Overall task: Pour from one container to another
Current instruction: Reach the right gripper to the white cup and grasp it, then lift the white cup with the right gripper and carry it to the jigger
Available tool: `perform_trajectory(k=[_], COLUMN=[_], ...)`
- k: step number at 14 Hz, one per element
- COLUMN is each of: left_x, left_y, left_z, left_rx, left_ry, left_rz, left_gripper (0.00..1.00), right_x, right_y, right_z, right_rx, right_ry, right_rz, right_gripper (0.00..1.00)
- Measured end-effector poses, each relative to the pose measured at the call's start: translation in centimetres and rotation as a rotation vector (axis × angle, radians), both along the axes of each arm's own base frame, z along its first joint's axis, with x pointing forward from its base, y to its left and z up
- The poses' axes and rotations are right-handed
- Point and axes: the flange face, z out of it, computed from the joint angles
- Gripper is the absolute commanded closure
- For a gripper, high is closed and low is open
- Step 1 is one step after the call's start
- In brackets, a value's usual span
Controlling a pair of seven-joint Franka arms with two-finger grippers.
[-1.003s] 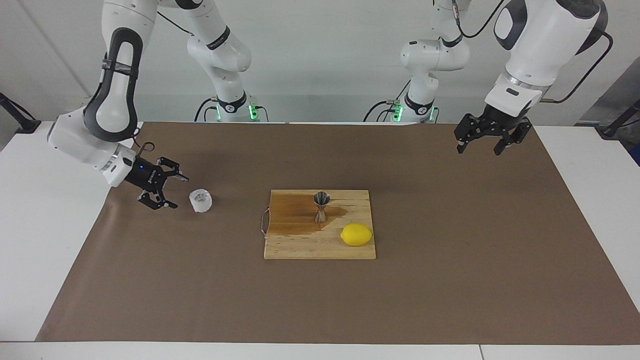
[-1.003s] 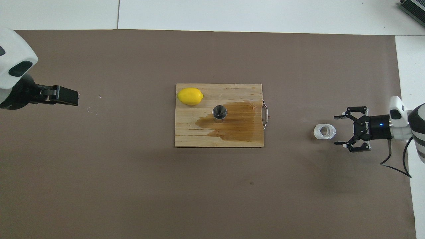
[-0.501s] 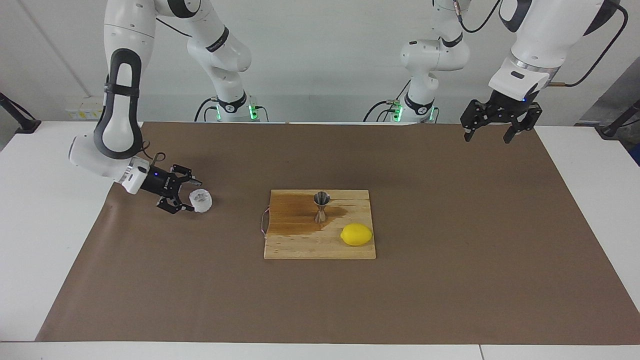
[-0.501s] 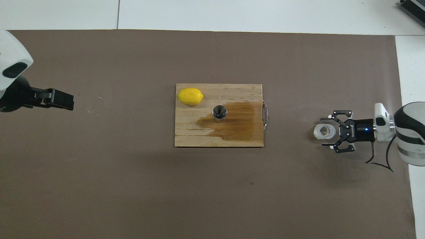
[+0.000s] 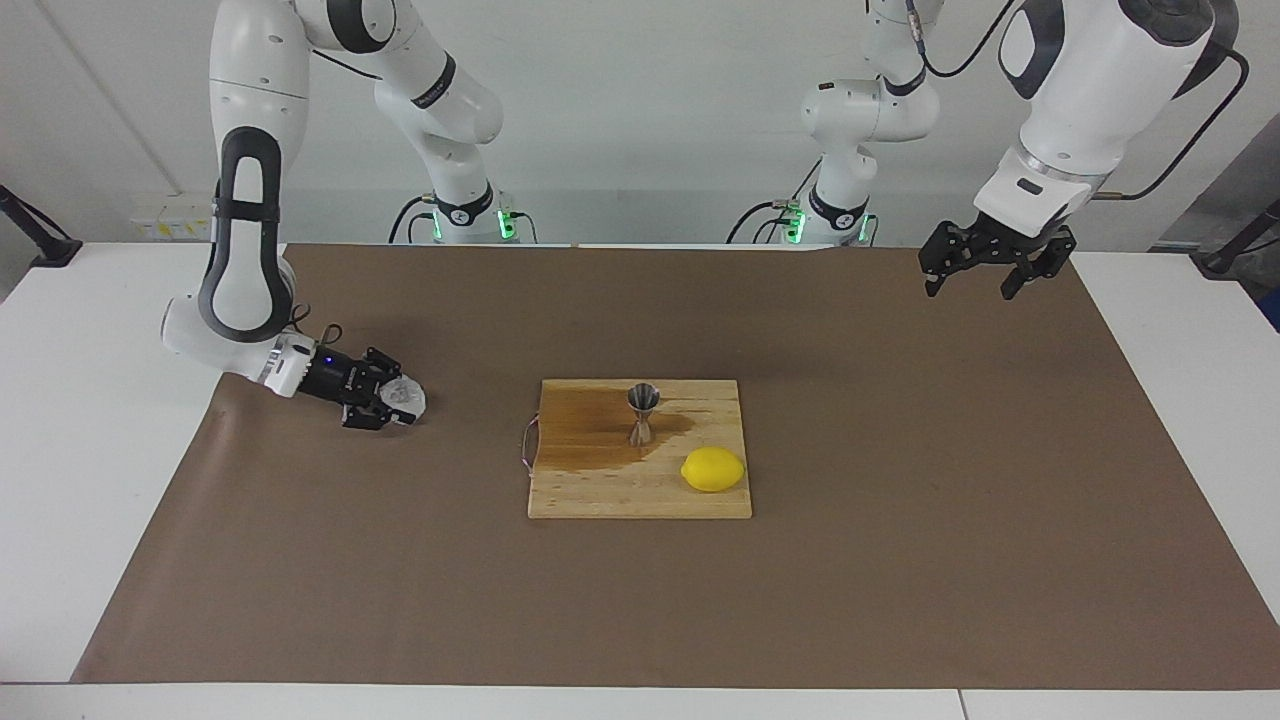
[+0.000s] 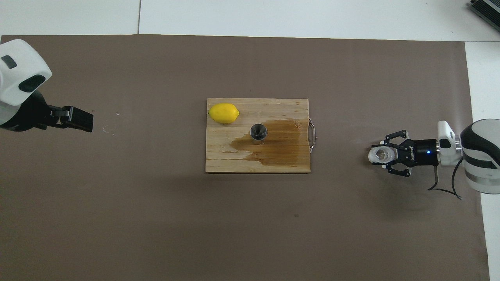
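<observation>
The small clear textured glass cup (image 5: pixel 408 400) stands on the brown mat toward the right arm's end of the table, also seen in the overhead view (image 6: pixel 379 155). My right gripper (image 5: pixel 392 404) slants down low at the mat, its fingers closed on the cup's sides (image 6: pixel 382 155). The steel hourglass jigger (image 5: pixel 643 412) stands upright on the wooden cutting board (image 5: pixel 600 495), and shows from above in the overhead view (image 6: pixel 258 132). My left gripper (image 5: pixel 970 288) hangs open and empty, raised over the mat at the left arm's end (image 6: pixel 80 119).
A yellow lemon (image 5: pixel 713 469) lies on the board farther from the robots than the jigger. A dark wet stain (image 6: pixel 279 144) spreads over the board from the jigger toward its metal handle (image 6: pixel 312 135). Brown mat (image 5: pixel 900 560) covers the table.
My right gripper moved forward onto the glass cup, lowered, and its fingers closed around it. The left gripper stayed raised over its end of the mat.
</observation>
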Motion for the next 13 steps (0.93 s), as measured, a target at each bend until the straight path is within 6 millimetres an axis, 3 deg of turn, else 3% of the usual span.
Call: perform_trajectory(k=[4, 6, 8, 10, 13], left_x=[0.0, 0.0, 0.0, 0.0, 0.0], left_y=[0.0, 0.1, 0.3, 0.4, 0.4], left_z=[0.0, 0.0, 0.0, 0.1, 0.1], left_rx=[0.000, 0.000, 0.000, 0.000, 0.000], left_ry=[0.001, 0.001, 0.000, 0.000, -0.001], left_rz=[0.001, 0.002, 0.005, 0.007, 0.008], left_gripper=[0.00, 0.00, 0.00, 0.00, 0.00], right_x=[1.1, 2.9, 5.1, 6.5, 6.4], right_y=[1.1, 3.4, 7.4, 12.7, 19.9], right_z=[0.9, 2.5, 4.9, 8.5, 12.1], right_rx=[0.009, 0.008, -0.022, -0.071, -0.118], right_ry=[0.018, 0.059, 0.095, 0.107, 0.150], right_rz=[-0.025, -0.046, -0.073, -0.114, -0.125], right_gripper=[0.97, 0.98, 0.98, 0.98, 0.98])
